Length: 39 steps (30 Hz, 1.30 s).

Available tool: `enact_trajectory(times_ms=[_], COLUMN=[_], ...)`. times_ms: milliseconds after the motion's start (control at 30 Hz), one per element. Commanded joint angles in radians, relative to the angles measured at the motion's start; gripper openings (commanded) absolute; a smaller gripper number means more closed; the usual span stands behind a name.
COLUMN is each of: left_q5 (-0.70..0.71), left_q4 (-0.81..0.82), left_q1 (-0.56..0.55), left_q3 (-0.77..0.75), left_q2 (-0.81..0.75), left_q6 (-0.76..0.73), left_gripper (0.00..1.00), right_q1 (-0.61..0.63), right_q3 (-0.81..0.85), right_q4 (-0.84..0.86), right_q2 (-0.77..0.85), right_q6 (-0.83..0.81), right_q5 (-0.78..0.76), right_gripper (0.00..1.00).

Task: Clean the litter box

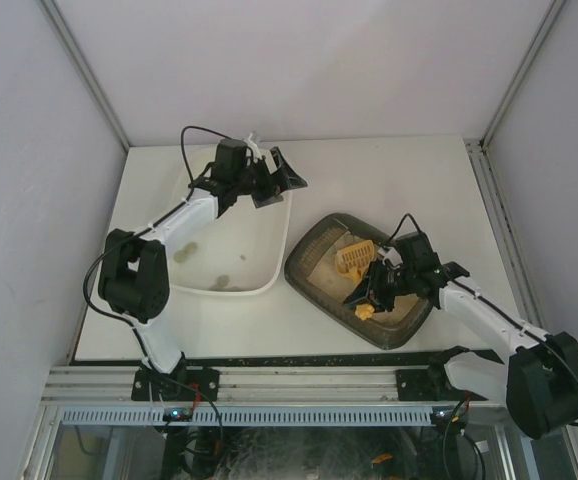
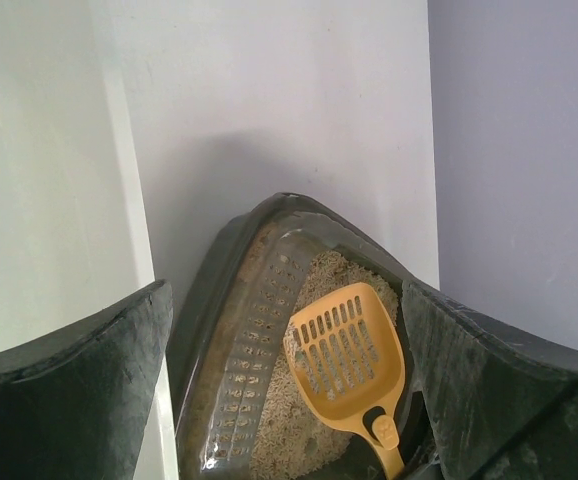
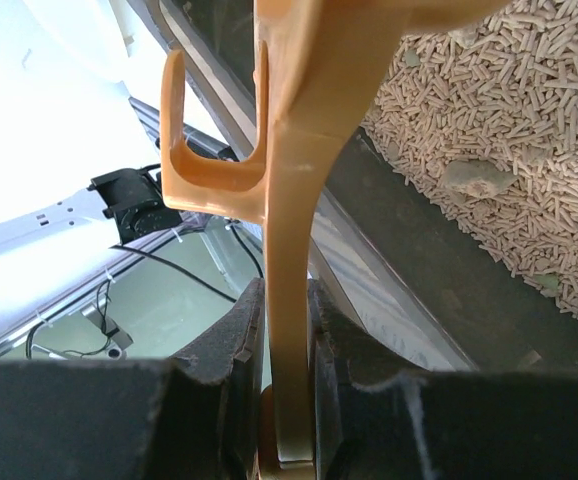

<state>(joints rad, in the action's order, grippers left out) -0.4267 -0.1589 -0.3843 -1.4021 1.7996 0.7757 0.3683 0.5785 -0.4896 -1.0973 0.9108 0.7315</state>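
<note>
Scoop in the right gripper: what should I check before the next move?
1. Right gripper shut on the scoop handle: ok.
2. Scoop head inside the litter box rim, over the litter: ok.
3. Scoop head empty: no, some pale litter bits on its slots in the left wrist view.
4. Target located: ok, a greyish clump lies on the litter.
5. Left gripper open, over the white tub, apart from the litter box: ok.
6. Scoop head touching the litter: cannot tell.
</note>
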Motion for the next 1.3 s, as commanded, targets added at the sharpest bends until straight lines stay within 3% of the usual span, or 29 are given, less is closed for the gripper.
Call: enact_trajectory(times_ms=[0,433,600,933,1267], left_q5=[-0.030,-0.041,-0.038,-0.017,-0.017], left_q4=[0.038,0.059,0.066,0.070,0.071], left_q1=[0.002,0.002,0.003,0.019,0.033], left_q3=[0.024,0.046,0.051,0.058,0.059], left_q2=[0.001,-0.004,-0.018,-0.055,-0.055], left_q6=[-0.010,0.009,0.012,0.002,0.004], left_gripper=[1.00,1.00,1.00,1.00,1.00], right_q1=[-0.008,-0.007,0.006,0.110,0.148], right_q3=[0.047,0.363,0.460,0.511,0.511], right_q4=[-0.079,-0.457,-0.517,-0.450,-0.257], right_q2=[-0.043,-0.264,-0.353,-0.489,-0.567], right_q6=[-0.058,-0.249,-0.277,-0.236,-0.168], right_q5=[0.011,-0.118,-0.145,-0.164,-0.097], right_gripper=[0.00,0.00,0.00,0.00,0.00])
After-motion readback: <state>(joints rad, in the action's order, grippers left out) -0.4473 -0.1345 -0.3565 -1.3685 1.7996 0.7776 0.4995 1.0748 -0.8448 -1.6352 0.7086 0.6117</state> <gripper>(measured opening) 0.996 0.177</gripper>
